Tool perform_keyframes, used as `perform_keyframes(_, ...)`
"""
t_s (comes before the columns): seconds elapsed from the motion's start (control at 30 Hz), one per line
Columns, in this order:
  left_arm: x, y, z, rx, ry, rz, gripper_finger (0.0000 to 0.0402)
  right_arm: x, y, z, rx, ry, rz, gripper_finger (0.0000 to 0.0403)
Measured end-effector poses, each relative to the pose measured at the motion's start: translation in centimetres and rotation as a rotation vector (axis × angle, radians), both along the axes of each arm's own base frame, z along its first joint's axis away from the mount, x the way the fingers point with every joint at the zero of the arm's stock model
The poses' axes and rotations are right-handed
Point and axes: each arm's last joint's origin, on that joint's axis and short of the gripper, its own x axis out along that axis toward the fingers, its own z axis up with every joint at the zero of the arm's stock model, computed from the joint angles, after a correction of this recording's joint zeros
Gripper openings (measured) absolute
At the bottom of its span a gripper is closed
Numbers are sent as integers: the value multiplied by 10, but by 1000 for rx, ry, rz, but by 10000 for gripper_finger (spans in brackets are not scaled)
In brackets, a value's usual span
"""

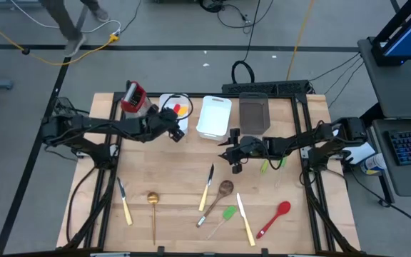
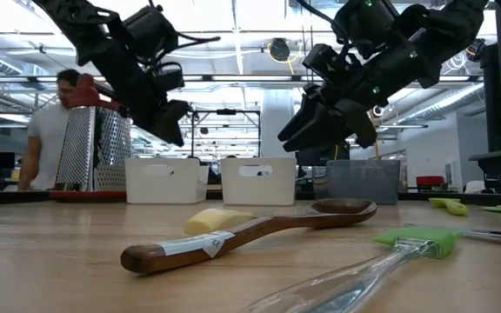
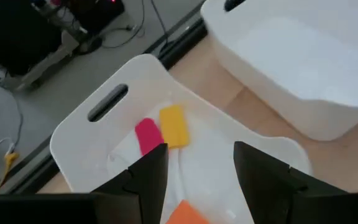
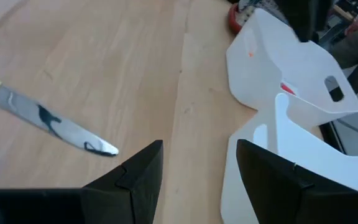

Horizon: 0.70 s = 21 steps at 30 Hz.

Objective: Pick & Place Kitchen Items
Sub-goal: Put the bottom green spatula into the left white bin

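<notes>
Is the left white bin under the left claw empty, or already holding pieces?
Holding pieces: the left white bin has red, yellow and orange pieces inside.

Two matte black jointed arms with black cables along them; each end effector, left [image 1: 179, 133] and right [image 1: 235, 165], ends in two blocky, angular black fingers [image 3: 148, 177].

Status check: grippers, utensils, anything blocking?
Left gripper open, empty, over left bin holding red, yellow, orange pieces. Right gripper open, empty, beside middle bin. Utensils on table, nothing blocking.
</notes>
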Motion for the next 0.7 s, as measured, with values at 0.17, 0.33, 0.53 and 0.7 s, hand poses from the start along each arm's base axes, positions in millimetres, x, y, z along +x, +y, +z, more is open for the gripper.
perform_keyframes(0.17, 6, -10, 5, 16, -58, -39, 189, -2, 17, -3, 7, 30, 55, 196)
perform_keyframes(0.33, 10, -18, 7, 20, -88, -72, 189, -4, 40, -4, 157, 39, 127, 196)
perform_keyframes(0.53, 13, -28, 8, 2, -126, -89, 189, -9, 67, -4, 341, 64, 254, 196)
perform_keyframes(0.7, 16, -41, 8, -64, -171, -133, 189, -16, 98, 0, 543, 101, 463, 196)
